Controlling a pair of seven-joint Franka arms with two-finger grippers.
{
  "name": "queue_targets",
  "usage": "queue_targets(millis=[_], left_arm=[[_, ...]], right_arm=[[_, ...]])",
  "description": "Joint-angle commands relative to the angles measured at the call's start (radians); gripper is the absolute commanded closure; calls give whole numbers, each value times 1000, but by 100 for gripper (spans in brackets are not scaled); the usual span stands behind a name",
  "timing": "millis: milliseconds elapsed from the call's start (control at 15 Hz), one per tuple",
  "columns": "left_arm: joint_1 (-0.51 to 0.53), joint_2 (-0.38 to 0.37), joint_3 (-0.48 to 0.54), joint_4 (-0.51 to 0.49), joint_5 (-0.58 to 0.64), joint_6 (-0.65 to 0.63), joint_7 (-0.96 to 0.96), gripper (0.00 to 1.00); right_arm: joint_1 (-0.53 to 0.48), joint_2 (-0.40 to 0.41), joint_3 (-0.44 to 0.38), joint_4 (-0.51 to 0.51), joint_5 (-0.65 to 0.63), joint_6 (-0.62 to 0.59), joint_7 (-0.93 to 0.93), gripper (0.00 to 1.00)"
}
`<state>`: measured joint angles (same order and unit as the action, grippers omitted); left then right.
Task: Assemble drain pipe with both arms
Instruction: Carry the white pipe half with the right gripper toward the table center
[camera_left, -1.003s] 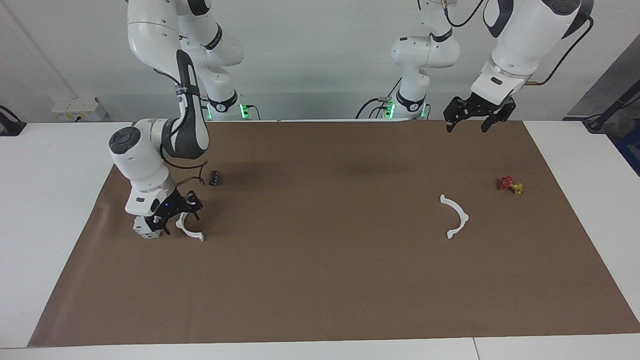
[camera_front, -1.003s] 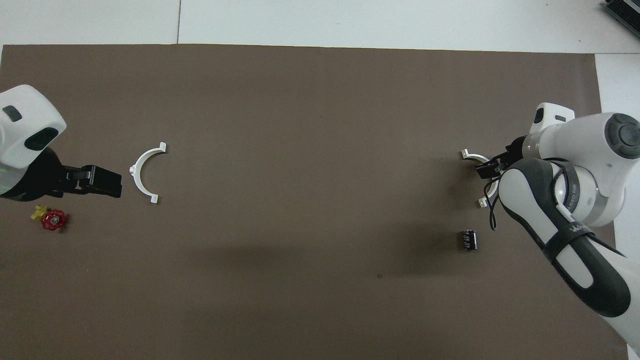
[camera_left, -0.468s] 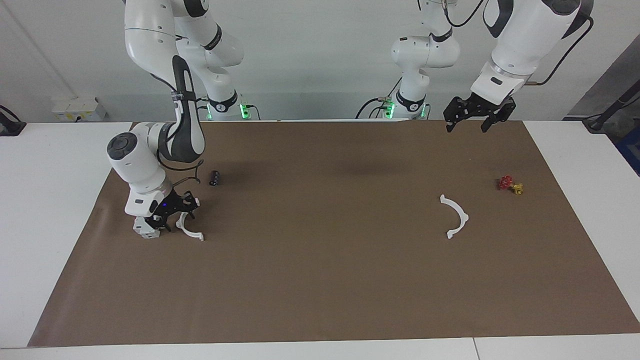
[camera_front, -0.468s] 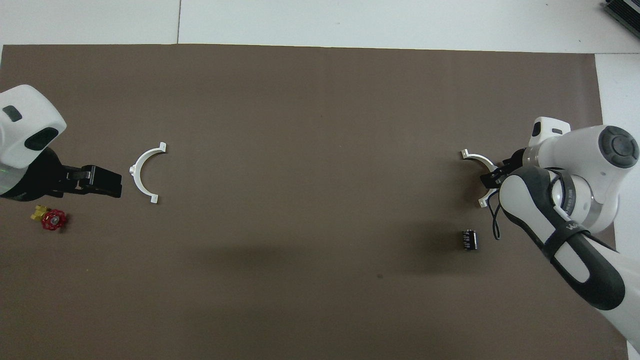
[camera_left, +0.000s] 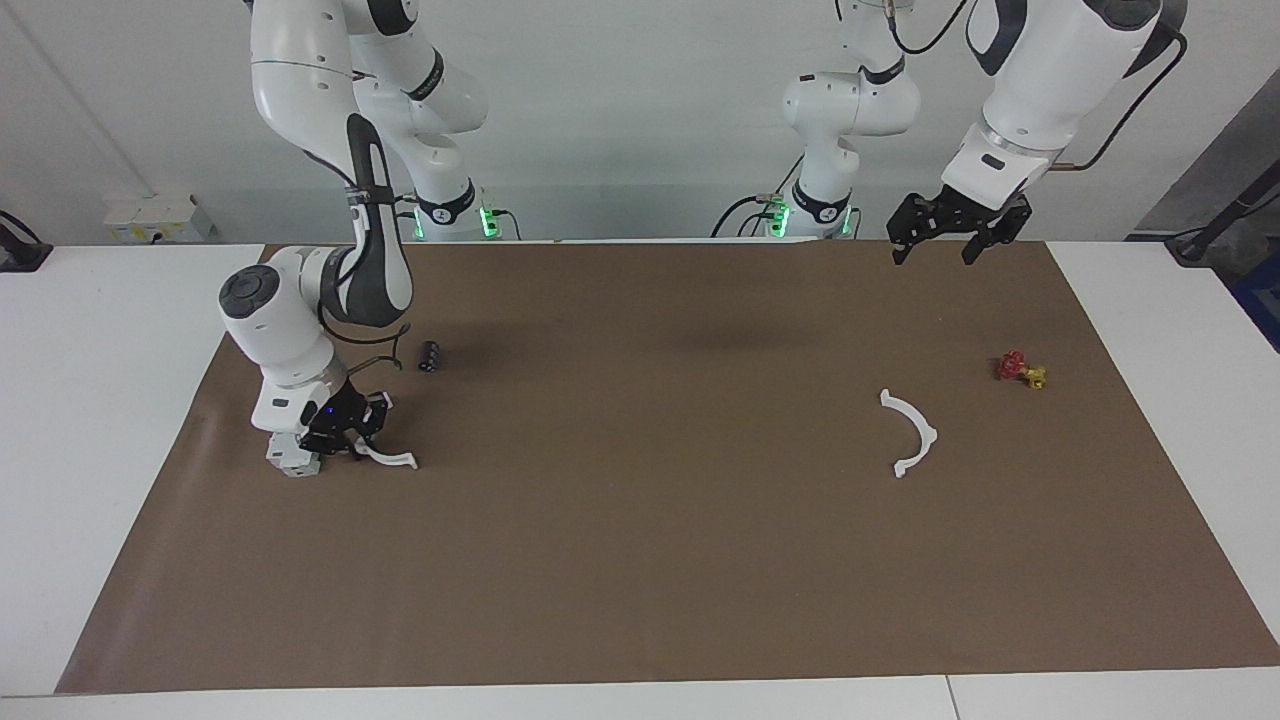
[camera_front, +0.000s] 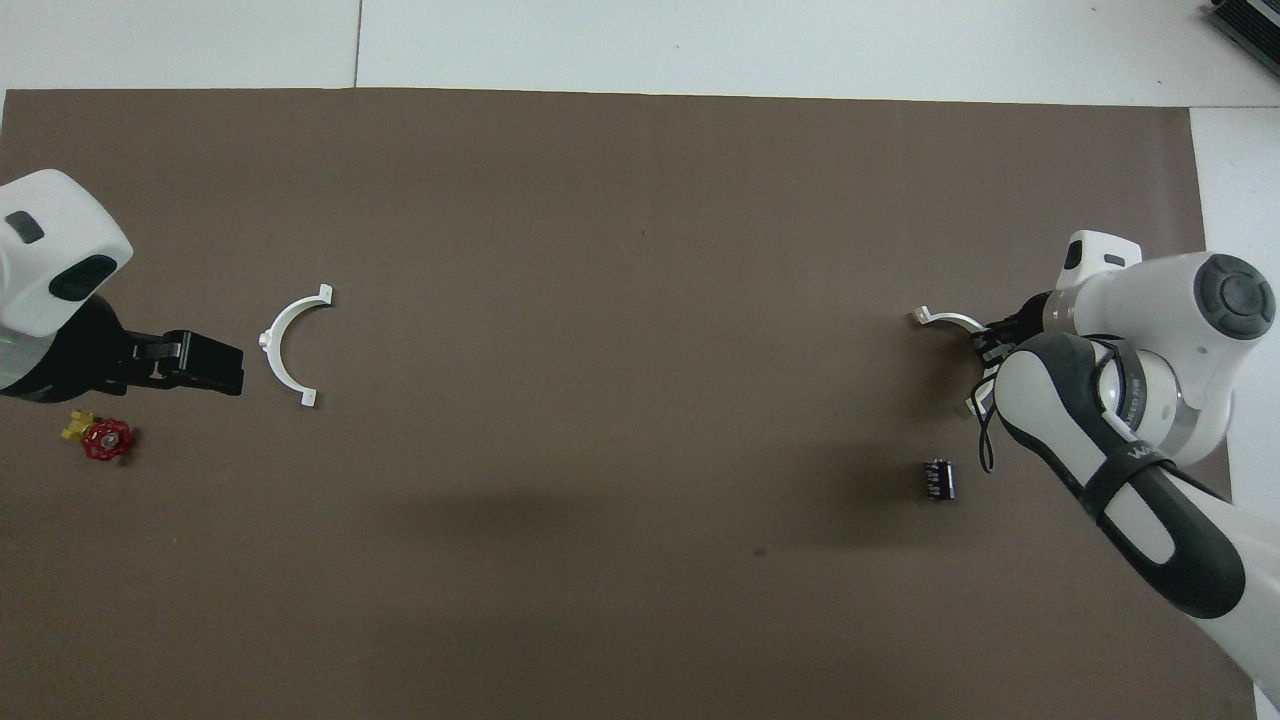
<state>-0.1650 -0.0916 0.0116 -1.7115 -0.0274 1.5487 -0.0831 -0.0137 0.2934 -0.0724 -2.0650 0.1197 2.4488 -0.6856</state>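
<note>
Since a second ago the right gripper (camera_left: 345, 440) has drawn its fingers together on the white half-ring (camera_left: 388, 458) at the right arm's end of the table, and that half-ring has tipped: its middle is now pinched at the fingertips while one end with its tab sticks out toward the middle of the brown mat (camera_left: 640, 560), low over the mat or touching it. In the overhead view the same half-ring (camera_front: 945, 321) shows its free tab clear of the gripper, its other end showing on the gripper's other side.

The second half-ring (camera_left: 912, 434) lies flat on the mat toward the left arm's end, well apart from the first and untouched. The left gripper (camera_left: 948, 240) hangs in the air with its fingers spread wide and holding nothing, over the mat beside the second half-ring; the left arm waits.

A grey-white blocky box (camera_left: 291, 461) sits just beside the right gripper. A small black part (camera_left: 428, 356) lies nearer to the robots than the held half-ring. A red-and-yellow valve piece (camera_left: 1020, 370) rests near the second half-ring.
</note>
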Motion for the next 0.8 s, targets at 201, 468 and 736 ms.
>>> queue_targets(millis=[201,468,736], left_arm=[[-1,-7,2,10,17,-24,2,0],[-1,-7,2,10,17,-24,2,0],[-1,-7,2,10,17,-24,2,0]], right_arm=[[164,-2,6,216,3,-287,458,100],[357,4,6,235,-15,-280,824,100],[461,44,8,288,-28,-274,1015,100]])
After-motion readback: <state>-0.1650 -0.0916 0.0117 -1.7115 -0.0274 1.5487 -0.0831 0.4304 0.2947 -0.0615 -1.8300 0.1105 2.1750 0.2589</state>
